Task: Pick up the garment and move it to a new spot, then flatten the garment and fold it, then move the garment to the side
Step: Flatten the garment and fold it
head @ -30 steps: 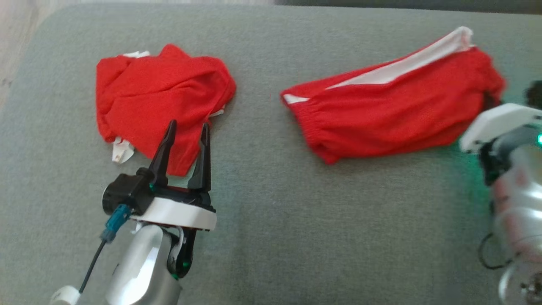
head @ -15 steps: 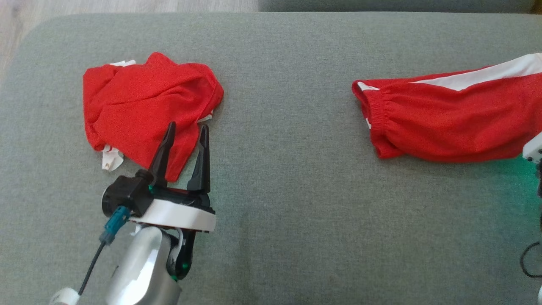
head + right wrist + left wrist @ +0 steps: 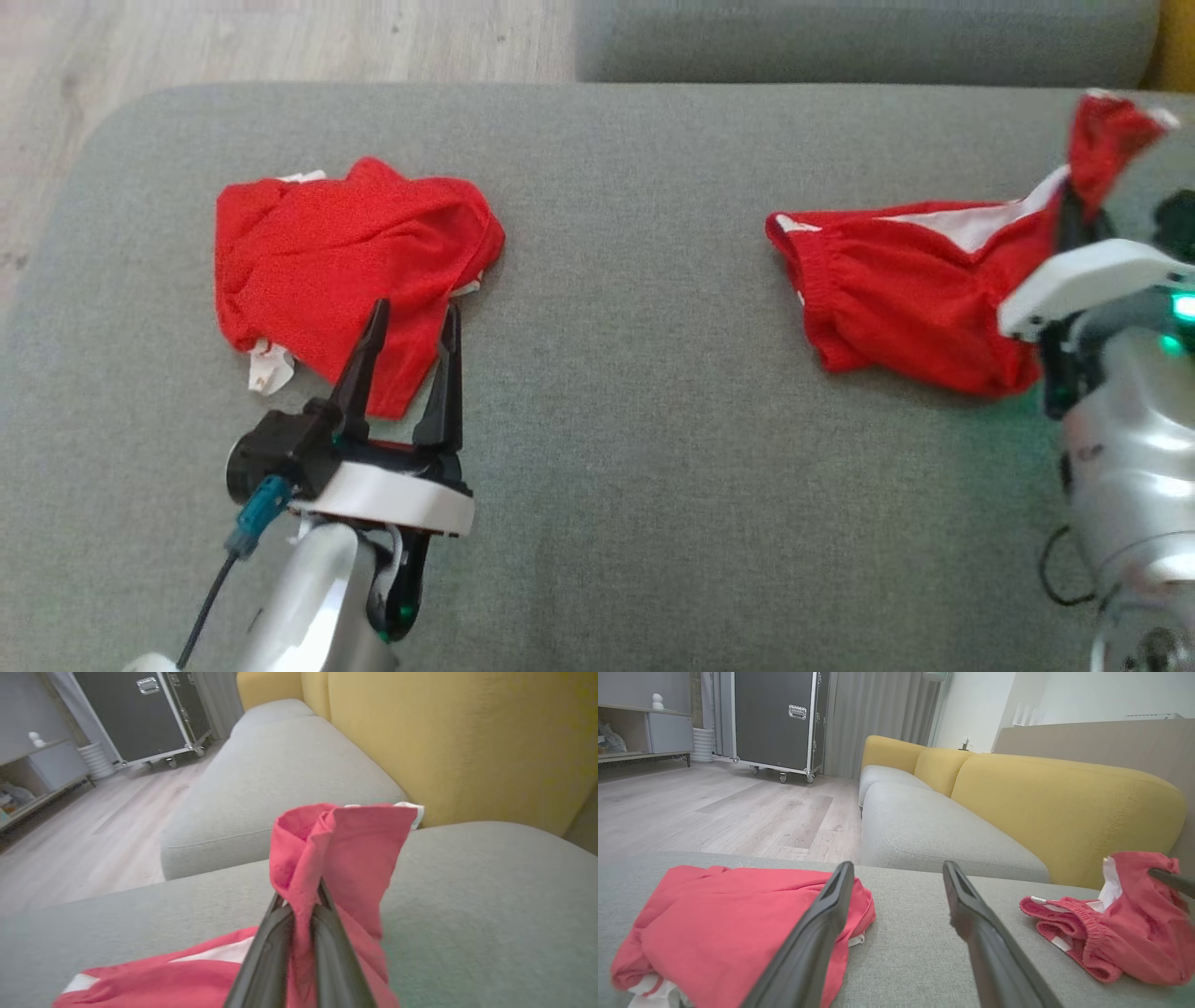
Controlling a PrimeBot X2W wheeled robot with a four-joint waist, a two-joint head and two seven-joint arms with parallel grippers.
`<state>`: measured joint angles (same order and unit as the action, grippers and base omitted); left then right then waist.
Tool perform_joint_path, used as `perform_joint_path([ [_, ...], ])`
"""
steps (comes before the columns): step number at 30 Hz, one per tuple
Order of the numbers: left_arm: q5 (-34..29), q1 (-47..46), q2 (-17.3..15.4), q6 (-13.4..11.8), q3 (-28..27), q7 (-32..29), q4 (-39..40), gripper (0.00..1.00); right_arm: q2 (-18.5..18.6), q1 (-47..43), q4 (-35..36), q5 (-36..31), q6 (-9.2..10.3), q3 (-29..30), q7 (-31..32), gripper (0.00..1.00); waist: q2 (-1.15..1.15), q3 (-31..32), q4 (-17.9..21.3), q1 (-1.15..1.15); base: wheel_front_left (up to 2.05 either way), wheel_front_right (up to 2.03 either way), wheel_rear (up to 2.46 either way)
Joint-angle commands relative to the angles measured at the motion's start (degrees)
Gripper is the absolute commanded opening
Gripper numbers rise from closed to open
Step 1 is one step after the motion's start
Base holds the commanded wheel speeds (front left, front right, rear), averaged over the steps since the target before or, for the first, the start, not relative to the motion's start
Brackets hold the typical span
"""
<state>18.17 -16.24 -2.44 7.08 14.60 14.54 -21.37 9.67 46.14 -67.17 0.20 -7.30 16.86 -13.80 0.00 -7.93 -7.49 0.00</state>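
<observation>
This is a living room in a home, or a space furnished to look like one. A long sofa with mustard-yellow backrests (image 3: 1064,807) and grey seat cushions (image 3: 934,830) runs along a pale wall, and the near grey upholstered cushion (image 3: 653,420) serves as the work surface. Pale wood-look plank flooring (image 3: 714,812) stretches to floor-length grey curtains (image 3: 878,714) and a low media cabinet (image 3: 668,730) with a small white ornament (image 3: 657,701) on top. Red shorts (image 3: 896,299) and a crumpled red garment (image 3: 345,261) on the cushion suit household laundry. A black flight case on castors (image 3: 775,718) is less domestic. The white ribbed cylinder (image 3: 701,751) beside it is a plant pot.
</observation>
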Motion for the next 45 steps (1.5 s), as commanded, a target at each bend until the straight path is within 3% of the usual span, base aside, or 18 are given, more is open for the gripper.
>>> perform_joint_path([
  [1, -0.27, -0.59, -0.44, 0.08, -2.42, 0.46, 1.46, 1.00, -1.71, 0.84, 2.73, 2.63, -0.19, -4.81, -0.93, 0.00, 0.00, 1.17, -0.25, 0.00, 0.00, 0.00, 0.00],
  [12, -0.41, 0.76, -0.44, 0.07, -3.06, 0.46, 0.79, 1.00, -3.03, -6.45, 11.36, 16.98, -0.19, -28.07, -1.16, 0.00, 0.00, 3.58, -1.98, 0.00, 0.00, 0.00, 0.00],
  [19, -0.72, 1.63, -0.43, 0.10, -3.69, 0.46, 0.17, 1.00, 1.05, -11.16, 16.35, 26.28, -0.19, -43.51, -0.01, 0.00, 0.00, 4.50, -3.10, 0.00, 0.00, 0.00, 0.00],
  [28, -0.84, 2.03, -0.43, 0.04, -3.96, 0.46, -0.16, 1.00, 5.51, -12.88, 16.54, 32.01, -0.19, -60.22, 4.43, 0.00, 0.00, 4.96, -2.69, 0.00, 0.00, 0.00, 0.00],
  [30, -0.72, 2.10, -0.43, -0.04, -4.05, 0.46, -0.28, 1.00, 5.75, -12.71, 16.19, 33.06, -0.19, -62.91, 5.39, 1.00, 0.00, 5.12, -2.09, 0.00, 0.00, 0.00, 0.00],
  [37, -0.80, 2.14, -0.45, -0.17, -4.51, 0.46, -0.19, 1.00, 6.40, -10.46, 20.22, 43.00, -0.19, -64.04, 5.56, 1.00, 0.00, 6.26, 1.86, 0.00, 0.00, 0.00, 0.00],
  [45, -1.24, 2.67, -0.45, -0.16, -5.47, 0.46, 2.17, 1.00, 10.80, -6.98, 26.77, 49.73, -0.19, -55.04, 1.67, 1.00, 0.00, 7.91, 8.55, 0.00, 0.00, 0.00, 0.00],
])
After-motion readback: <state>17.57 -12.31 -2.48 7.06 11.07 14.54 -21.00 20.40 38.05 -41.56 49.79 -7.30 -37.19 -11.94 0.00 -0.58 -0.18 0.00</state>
